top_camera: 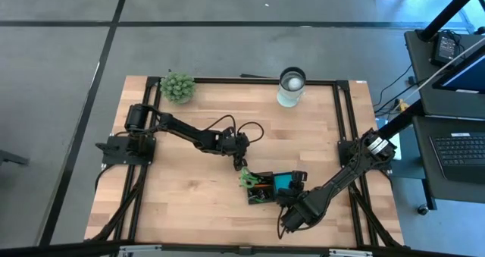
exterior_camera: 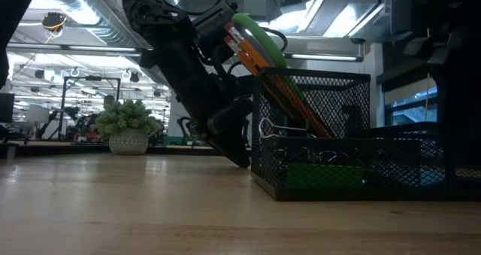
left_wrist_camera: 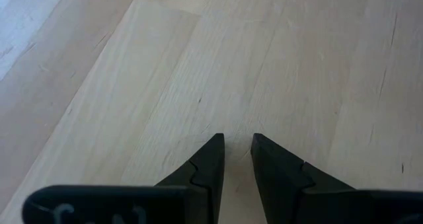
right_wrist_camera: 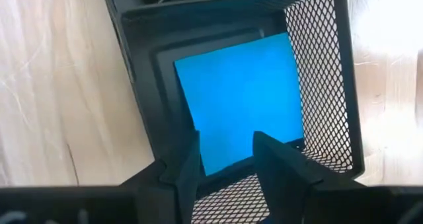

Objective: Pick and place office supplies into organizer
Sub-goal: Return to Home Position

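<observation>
The black mesh organizer (top_camera: 261, 197) stands near the table's near edge, right of centre. Green-handled scissors (exterior_camera: 259, 33) and orange pencils (exterior_camera: 294, 98) lean out of its taller compartment. The small green block (exterior_camera: 323, 176) lies low inside it. The blue note pad (right_wrist_camera: 241, 98) lies flat on the floor of the other compartment. My right gripper (right_wrist_camera: 226, 141) hovers over that compartment's right end with its fingers apart, the pad showing between them. My left gripper (left_wrist_camera: 238, 141) points down at bare wood just left of the organizer (exterior_camera: 338, 135), slightly open and empty.
The fuzzy green plant ball (top_camera: 177, 87) sits at the far left corner and the white round cup (top_camera: 292, 86) at the far edge, right of centre. Bare wood stretches left of and beyond the organizer. Black frame rails run along the table's sides.
</observation>
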Available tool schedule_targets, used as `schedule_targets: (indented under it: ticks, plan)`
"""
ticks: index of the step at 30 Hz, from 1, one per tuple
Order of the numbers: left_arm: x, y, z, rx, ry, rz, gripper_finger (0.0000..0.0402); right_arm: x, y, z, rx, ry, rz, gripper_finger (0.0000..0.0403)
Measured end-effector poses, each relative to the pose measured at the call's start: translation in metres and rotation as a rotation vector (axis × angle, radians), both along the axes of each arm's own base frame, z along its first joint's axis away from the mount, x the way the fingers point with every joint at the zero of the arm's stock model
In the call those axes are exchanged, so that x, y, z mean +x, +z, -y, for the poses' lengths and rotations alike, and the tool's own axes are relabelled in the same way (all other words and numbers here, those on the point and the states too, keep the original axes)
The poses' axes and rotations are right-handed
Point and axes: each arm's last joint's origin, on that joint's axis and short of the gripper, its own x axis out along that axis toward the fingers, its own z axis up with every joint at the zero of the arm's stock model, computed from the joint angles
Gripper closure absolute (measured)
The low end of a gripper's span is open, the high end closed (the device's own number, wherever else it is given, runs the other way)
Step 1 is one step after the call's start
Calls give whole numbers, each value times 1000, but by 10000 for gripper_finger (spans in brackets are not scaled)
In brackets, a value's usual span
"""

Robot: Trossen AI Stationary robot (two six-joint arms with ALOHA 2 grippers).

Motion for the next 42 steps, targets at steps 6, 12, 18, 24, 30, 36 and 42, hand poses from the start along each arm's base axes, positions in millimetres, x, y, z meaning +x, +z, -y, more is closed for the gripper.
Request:
schedule_targets:
  ticks: [6, 12, 18, 24, 30, 36, 42]
  plan:
    - [0, 1, 0, -1, -1, 0, 327, 2, 11, -2, -2, -2, -15, 259]
    - [-10, 15, 0, 1, -30, -48, 327, -3, 36, 2, -35, -3, -49, 260]
    - [-23, 49, 0, 12, 1, -29, 327, -13, 90, 16, -32, 19, 198, 260]
    - [-33, 97, 11, 140, 71, 147, 327, -25, 149, 38, -63, 117, 502, 260]
    - [-50, 148, 27, 267, 32, 337, 327, -31, 168, 69, -60, 207, 687, 260]
    - [-75, 190, 25, 261, -41, 458, 327, -46, 165, 108, 56, 283, 823, 260]
    - [-101, 219, 19, 278, -51, 541, 327, -78, 155, 140, 77, 262, 962, 260]
